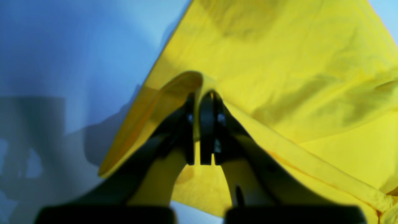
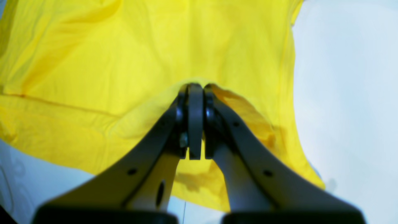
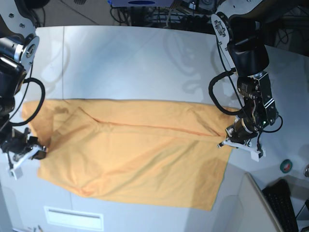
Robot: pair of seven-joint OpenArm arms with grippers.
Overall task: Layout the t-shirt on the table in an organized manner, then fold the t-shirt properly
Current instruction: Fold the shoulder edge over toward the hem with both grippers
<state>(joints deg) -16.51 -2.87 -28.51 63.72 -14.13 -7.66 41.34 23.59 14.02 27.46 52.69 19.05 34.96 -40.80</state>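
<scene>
The left gripper (image 1: 200, 102) is clamped on a raised fold of the t-shirt (image 3: 140, 154). The right gripper (image 2: 196, 90) pinches the opposite edge, with the cloth spread between them over the table (image 3: 135, 63).

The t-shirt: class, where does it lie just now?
In the base view the t-shirt lies spread across the near half of the table, stretched between the left pincer and the right pincer, each shut on an edge.

tangled cables (image 3: 159, 12) behind, keyboard (image 3: 285, 205) at corner
</scene>
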